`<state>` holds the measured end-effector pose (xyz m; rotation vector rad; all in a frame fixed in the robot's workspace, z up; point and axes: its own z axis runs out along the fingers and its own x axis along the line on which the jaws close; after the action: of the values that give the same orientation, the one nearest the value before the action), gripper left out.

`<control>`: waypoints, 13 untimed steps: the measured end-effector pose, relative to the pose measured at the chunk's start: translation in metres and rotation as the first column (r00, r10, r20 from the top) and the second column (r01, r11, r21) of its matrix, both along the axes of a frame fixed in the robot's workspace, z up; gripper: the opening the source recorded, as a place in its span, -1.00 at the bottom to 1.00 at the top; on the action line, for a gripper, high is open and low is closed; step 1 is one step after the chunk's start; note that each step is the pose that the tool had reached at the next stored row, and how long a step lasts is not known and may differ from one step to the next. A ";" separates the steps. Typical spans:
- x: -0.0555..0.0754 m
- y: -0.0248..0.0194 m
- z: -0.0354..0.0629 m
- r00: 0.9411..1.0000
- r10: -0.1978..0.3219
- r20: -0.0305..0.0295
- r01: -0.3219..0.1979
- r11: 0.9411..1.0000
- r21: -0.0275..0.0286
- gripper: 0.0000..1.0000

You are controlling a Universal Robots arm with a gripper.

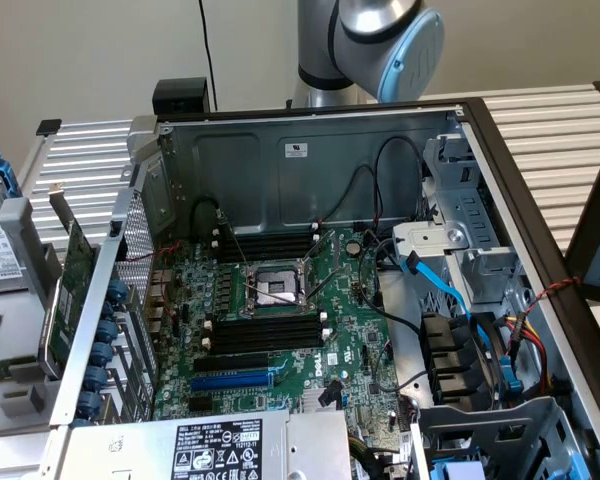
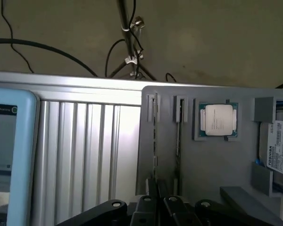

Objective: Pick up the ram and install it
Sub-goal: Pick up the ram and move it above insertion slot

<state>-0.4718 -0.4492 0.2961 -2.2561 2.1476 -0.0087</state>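
Nothing is installed yet: the ram (image 2: 154, 141) stands in its grey tray (image 2: 207, 165), the motherboard's memory slots (image 1: 263, 333) are empty, and the claw (image 2: 159, 190) looks clenched on nothing.

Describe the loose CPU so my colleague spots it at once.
Find the grey tray beside the ribbed metal table. The CPU lies flat in its square pocket, between two narrow slots and the Toshiba drive: the sole square, silver-topped, green-edged piece.

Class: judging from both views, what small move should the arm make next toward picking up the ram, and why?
Probably ease the gripper toward the ram, which stands on edge in the grey tray ahead of it; the motherboard's memory slots look empty.
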 end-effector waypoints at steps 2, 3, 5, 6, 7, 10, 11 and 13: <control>0.002 -0.0003 0.0090 1.000 0.000 0.000 0.000 1.000 0.000 -0.76; 0.003 -0.0005 0.0135 1.000 0.000 0.000 0.000 1.000 0.000 -0.76; 0.008 -0.0011 0.0226 1.000 0.000 0.000 0.000 1.000 0.000 -0.76; 0.011 -0.0014 0.0274 1.000 0.000 0.000 0.000 1.000 0.000 -0.76; 0.013 -0.0019 0.0319 1.000 0.000 0.000 0.000 1.000 0.000 -0.76; 0.024 -0.0043 0.0455 1.000 0.000 0.000 0.000 1.000 0.001 -0.76; 0.028 -0.0052 0.0500 1.000 0.000 0.000 0.000 1.000 0.001 -0.76; 0.035 -0.0070 0.0591 1.000 0.000 0.000 0.000 1.000 0.002 -0.76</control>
<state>-0.4367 -0.4562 0.3552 -2.2550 2.1470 -0.0067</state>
